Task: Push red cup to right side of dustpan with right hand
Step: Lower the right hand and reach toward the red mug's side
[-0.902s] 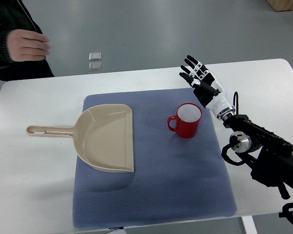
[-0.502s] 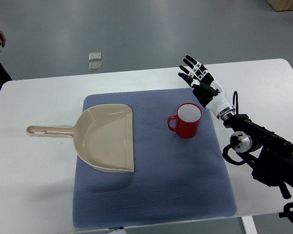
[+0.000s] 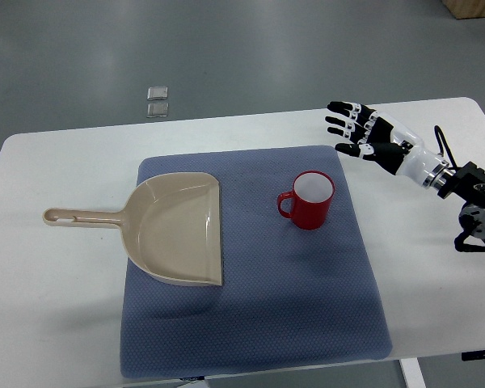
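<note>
A red cup [image 3: 309, 201] with a white inside stands upright on the blue mat [image 3: 291, 307], its handle pointing left. A beige dustpan [image 3: 171, 228] lies on the mat's left part, handle sticking out left over the white table; its open edge faces the cup, with a gap between them. My right hand [image 3: 357, 134] is open, fingers spread and pointing left, above the table just past the mat's far right corner, up and to the right of the cup and apart from it. It holds nothing. The left arm is out of view.
The white table [image 3: 56, 323] has bare surface left and right of the mat. My right forearm [image 3: 469, 190] crosses the table's right edge. Two small grey squares [image 3: 157, 100] lie on the floor beyond the table.
My right hand has pulled back to the right and turned so the fingers point left instead of up-left. The person at the far left has left the view. The cup and dustpan have not moved.
</note>
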Controlling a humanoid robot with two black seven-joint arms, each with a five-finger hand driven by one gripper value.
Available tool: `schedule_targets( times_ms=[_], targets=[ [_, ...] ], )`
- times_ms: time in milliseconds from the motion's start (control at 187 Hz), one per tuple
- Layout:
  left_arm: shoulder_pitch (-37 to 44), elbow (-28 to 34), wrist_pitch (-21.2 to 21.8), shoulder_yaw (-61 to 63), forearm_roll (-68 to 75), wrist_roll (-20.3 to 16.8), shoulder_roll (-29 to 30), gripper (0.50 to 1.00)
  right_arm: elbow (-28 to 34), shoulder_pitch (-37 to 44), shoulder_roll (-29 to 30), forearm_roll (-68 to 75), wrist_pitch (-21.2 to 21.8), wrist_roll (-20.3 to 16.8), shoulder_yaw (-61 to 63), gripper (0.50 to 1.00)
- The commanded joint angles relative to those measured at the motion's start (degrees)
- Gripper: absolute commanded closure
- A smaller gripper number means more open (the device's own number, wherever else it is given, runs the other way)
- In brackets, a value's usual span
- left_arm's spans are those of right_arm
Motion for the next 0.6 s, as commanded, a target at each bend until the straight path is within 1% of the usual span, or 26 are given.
schedule_targets(
  times_ms=[0, 112, 208, 448, 593],
  targets=[
    [-0.03, -0.08, -0.09, 0.03, -0.01, 0.00, 0.00, 0.500, 0.66, -0.22, -2.89, -6.36, 0.18, 0.25, -1.34, 0.564],
    [-0.03, -0.08, -0.09, 0.03, -0.01, 0.08, 0.00, 0.500, 2.86, -0.57, -5.79, -10.05, 0.18, 1.66, -3.27, 0.564],
    [-0.03, -0.17, -0.09, 0.03, -0.01, 0.08, 0.00, 0.500, 3.91, -0.84, -6.40, -10.76, 0.18, 1.75, -4.24, 0.564],
    [-0.03, -0.08, -0.09, 0.03, 0.08, 0.08, 0.00, 0.500, 3.83, -2.86, -4.38, -11.46, 0.18, 1.92, -5.65, 0.564],
    [-0.03, -0.08, -0.09, -0.05, -0.01, 0.08, 0.00, 0.500, 3.83, -3.21, -1.57, -11.46, -2.30, 2.01, -5.65, 0.564]
  ],
)
